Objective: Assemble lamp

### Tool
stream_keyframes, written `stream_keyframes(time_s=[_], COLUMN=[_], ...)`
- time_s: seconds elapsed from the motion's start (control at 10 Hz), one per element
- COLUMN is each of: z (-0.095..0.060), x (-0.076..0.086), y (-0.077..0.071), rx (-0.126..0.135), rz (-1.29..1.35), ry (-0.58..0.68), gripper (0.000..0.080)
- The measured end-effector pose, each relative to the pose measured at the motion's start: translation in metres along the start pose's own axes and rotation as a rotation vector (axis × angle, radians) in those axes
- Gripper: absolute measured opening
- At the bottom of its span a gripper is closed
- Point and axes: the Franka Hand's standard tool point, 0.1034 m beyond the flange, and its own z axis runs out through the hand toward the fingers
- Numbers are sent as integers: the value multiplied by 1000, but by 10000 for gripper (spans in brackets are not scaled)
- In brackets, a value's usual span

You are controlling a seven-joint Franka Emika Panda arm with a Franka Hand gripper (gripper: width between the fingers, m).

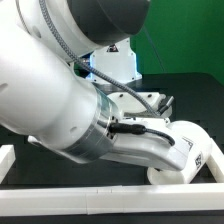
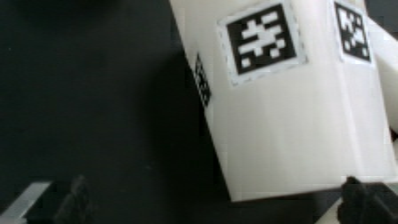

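Note:
The lamp's white tapered shade (image 2: pixel 285 110) fills the middle of the wrist view, with black-and-white tags on three faces. My gripper (image 2: pixel 205 190) is open and holds nothing. Its fingers (image 2: pixel 54 200) stand wide apart, and the shade's wider end reaches in between them, close to the other finger. In the exterior view the shade (image 1: pixel 185 150) lies on the black table at the exterior view's right, partly behind my arm. My fingers are hidden there. The lamp base and the bulb are out of view.
My big white arm (image 1: pixel 60 110) blocks most of the exterior view. A low white rail (image 1: pixel 110 192) runs along the table's near edge and up the exterior view's left. Black table shows beside the shade (image 2: pixel 89 100).

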Motion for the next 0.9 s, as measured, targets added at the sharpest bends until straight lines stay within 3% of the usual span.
stream_keyframes(time_s=[0.3,0.6,0.9], z=[16,24,27], x=[7,6,5], y=[2,9,9], rx=[2,47,49], rz=[2,15,17], ry=[-1,-43,-51], gripper=[698,698,698])
